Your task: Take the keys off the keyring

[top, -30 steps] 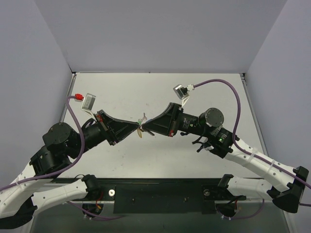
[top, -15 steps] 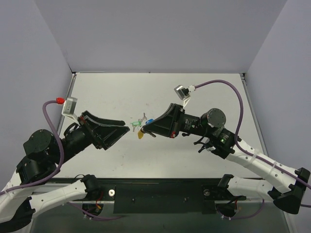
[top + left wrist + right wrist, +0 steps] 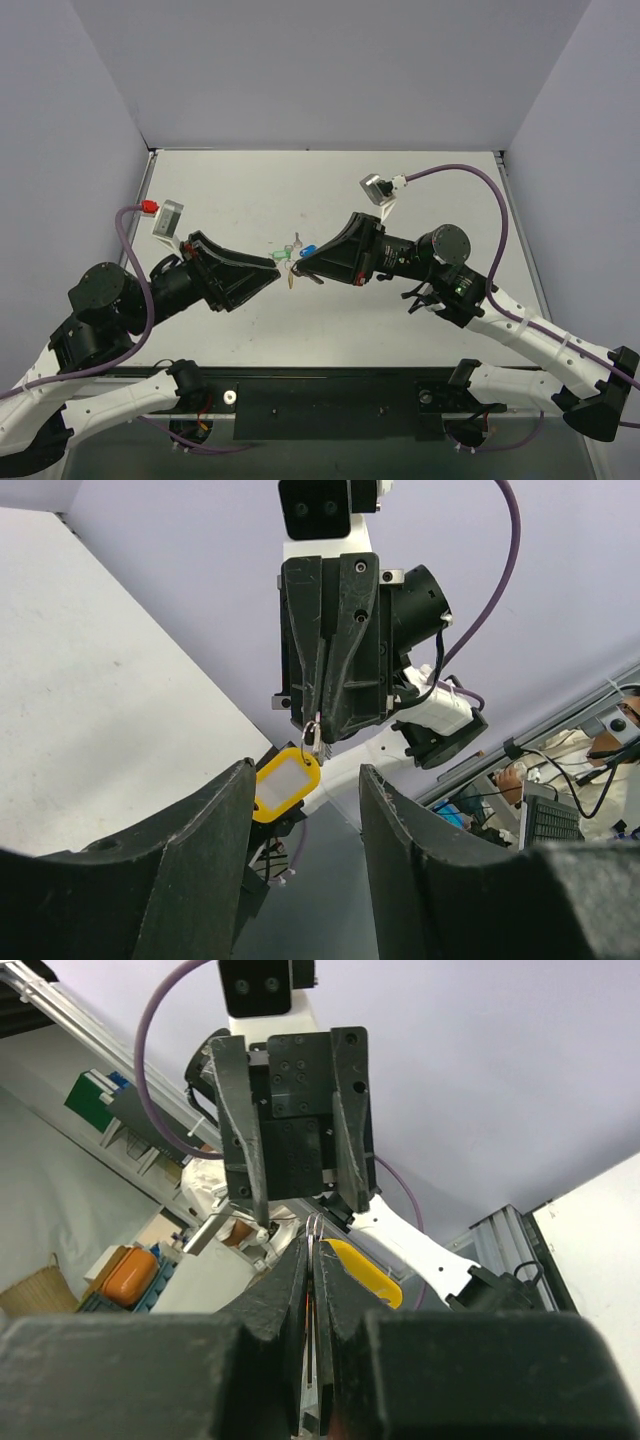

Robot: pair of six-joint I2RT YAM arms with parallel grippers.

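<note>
The keyring's yellow tag (image 3: 290, 283) hangs in the air from its thin metal ring (image 3: 316, 1226). My right gripper (image 3: 301, 267) is shut on that ring. From the left wrist, the tag (image 3: 285, 785) dangles under the right gripper's tips, with a small toothed silver key (image 3: 319, 739) beside the ring. My left gripper (image 3: 274, 266) faces it from the left, a short gap away. It is open (image 3: 305, 770), with nothing between its fingers. In the right wrist view the right gripper (image 3: 317, 1245) pinches the wire, and the tag (image 3: 366, 1273) shows just beyond it.
On the table behind the grippers lie a green key tag (image 3: 281, 256), a blue key tag (image 3: 308, 250) and a small silver key (image 3: 295, 240). Grey walls enclose the table (image 3: 420, 190) on three sides.
One second ago my left gripper was shut at the keyring, tip to tip with the right. It let go, backed off left and has come partly back, open. The right gripper still holds the ring.
</note>
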